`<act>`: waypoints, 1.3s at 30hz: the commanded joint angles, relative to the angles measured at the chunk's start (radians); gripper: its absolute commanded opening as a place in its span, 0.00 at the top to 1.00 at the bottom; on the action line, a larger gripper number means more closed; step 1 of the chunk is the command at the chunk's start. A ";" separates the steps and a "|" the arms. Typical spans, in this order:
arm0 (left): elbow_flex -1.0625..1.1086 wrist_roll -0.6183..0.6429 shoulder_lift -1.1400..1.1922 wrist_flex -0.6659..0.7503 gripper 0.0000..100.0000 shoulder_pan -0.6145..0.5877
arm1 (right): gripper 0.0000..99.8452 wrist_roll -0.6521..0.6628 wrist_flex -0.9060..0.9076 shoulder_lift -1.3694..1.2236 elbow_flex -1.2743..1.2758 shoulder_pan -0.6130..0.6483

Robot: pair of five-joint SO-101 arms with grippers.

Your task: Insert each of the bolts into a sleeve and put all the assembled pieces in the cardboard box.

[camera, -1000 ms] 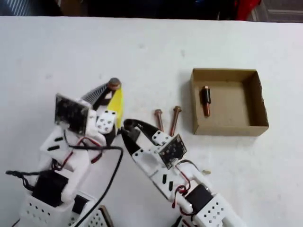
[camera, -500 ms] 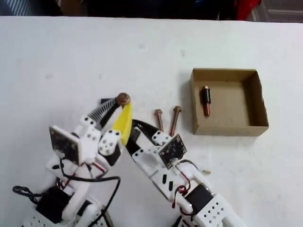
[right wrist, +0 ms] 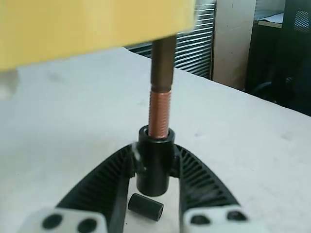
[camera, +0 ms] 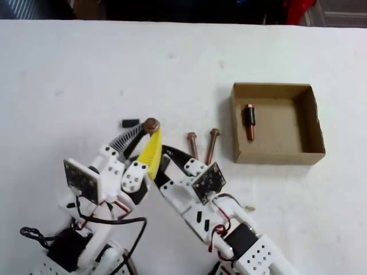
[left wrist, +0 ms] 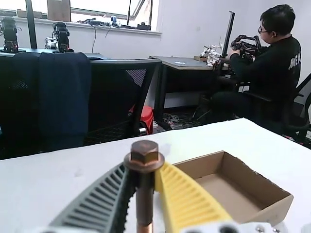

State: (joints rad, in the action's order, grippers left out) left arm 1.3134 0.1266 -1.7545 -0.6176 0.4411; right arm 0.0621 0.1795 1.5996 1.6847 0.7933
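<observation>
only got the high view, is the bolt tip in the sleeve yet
observer: it looks just entered. The bolt stands upright with its tip at the mouth of the sleeve.
operator: how deep
observer: barely in, most of its thread shows above the sleeve.
operator: sleeve held ok
observer: the right gripper is shut on the sleeve from both sides, keeping it upright.
operator: and the left
observer: the left gripper is shut on the bolt just under its head.

Robotics lab office, mesh office chair [left wrist: 124,92] and desk [left wrist: 189,61] beyond the left gripper [left wrist: 144,170], small robot arms [left wrist: 60,35] on a desk below the window [left wrist: 112,28], blinds [right wrist: 194,46] behind the right gripper [right wrist: 154,155].
</observation>
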 commanded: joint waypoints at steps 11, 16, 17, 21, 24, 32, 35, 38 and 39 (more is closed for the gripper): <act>0.041 0.012 -0.018 -0.133 0.98 0.007 | 0.98 0.002 -0.001 0.012 0.011 -0.008; 0.097 0.006 -0.018 -0.130 0.98 0.012 | 0.98 0.002 -0.001 0.012 0.011 -0.008; 0.104 0.006 -0.018 -0.127 0.98 0.008 | 0.98 0.002 -0.001 0.012 0.011 -0.008; 0.129 0.006 -0.018 -0.126 0.98 0.004 | 0.98 0.002 -0.001 0.013 0.011 -0.008; 0.133 0.006 -0.018 -0.126 0.98 0.004 | 0.98 0.002 0.001 0.013 0.011 -0.008; 0.141 0.014 -0.018 -0.132 0.60 0.002 | 0.98 0.002 0.004 0.013 0.011 -0.008; 0.141 0.014 -0.018 -0.133 0.56 -0.015 | 0.98 0.002 0.004 0.013 0.011 -0.008; 0.133 0.014 -0.018 -0.129 0.55 -0.073 | 0.98 0.002 0.005 0.013 0.011 -0.010; 0.132 0.014 -0.018 -0.126 0.55 -0.097 | 0.98 0.002 0.005 0.013 0.011 -0.010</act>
State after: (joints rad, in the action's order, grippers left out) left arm 1.4546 0.1312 -1.7745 -0.7449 0.3659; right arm 0.0637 0.1826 1.5980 1.6847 0.7887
